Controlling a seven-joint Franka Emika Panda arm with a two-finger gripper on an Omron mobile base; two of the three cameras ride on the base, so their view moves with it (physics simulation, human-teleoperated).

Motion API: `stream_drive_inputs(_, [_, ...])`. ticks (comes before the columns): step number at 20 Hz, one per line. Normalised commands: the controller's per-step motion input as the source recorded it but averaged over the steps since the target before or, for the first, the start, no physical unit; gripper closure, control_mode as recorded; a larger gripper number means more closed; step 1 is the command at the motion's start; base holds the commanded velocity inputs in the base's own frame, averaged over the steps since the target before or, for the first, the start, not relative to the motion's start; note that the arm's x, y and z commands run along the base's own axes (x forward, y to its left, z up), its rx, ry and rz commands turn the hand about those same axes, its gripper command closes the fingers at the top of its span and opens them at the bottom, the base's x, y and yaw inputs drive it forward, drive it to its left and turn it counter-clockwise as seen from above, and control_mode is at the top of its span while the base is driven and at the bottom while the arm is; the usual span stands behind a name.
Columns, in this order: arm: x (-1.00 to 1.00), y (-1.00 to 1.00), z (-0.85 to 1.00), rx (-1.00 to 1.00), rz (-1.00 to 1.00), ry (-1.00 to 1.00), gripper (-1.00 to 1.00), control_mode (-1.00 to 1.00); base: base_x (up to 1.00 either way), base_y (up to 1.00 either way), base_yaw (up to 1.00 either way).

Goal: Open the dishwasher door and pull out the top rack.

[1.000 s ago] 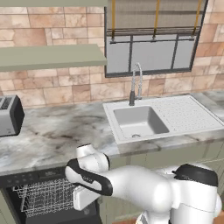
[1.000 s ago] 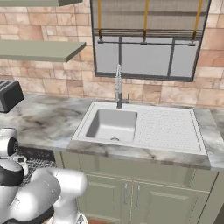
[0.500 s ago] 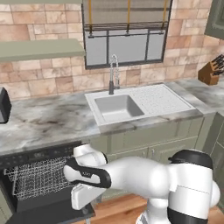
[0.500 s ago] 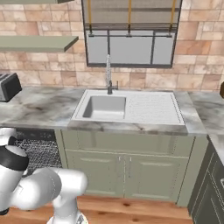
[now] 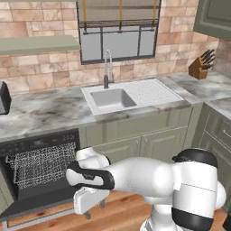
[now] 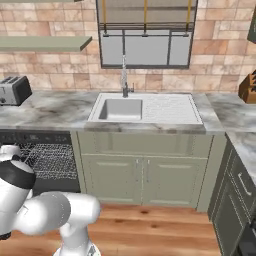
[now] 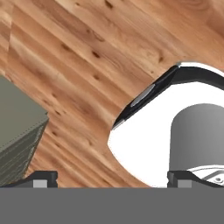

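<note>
The dishwasher door (image 5: 43,198) hangs open, folded down flat at the lower left, its dark inner face up. Above it, under the black control strip (image 5: 40,143), the top rack (image 5: 43,164) of silvery wire stands at the mouth of the opening; the same rack (image 6: 52,160) shows at the left of the right base view. How far it sticks out I cannot tell. My gripper (image 5: 94,210) hangs low beside the door's right corner, pointing down at the floor. Its fingertips (image 7: 41,179) stand far apart, open, with nothing between them (image 7: 113,179).
Sage-green cabinets (image 5: 135,144) run under the marble counter (image 5: 45,113) with a sink (image 5: 110,98). A knife block (image 5: 198,67) stands at the far right and a toaster (image 6: 14,90) at the left. More cabinets (image 6: 235,200) jut out on the right. Wood floor (image 7: 87,65) lies below the hand.
The whole picture has shifted: the base has backed away and turned, so the sink and dishwasher sit further off. The door stays down and the gripper stays open, low by the door.
</note>
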Motion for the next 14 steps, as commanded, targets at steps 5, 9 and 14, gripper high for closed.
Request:
stream_drive_inputs(5, [0.0,0.0,0.0,0.0,0.0,0.0,-1.0,1.0,-0.64,0.37,-0.02])
stream_drive_inputs(9, [0.0,0.0,0.0,0.0,0.0,0.0,-1.0,1.0,-0.18,0.72,0.0])
stream_drive_inputs(14, [0.0,0.0,0.0,0.0,0.0,0.0,-1.0,1.0,0.15,0.81,0.0])
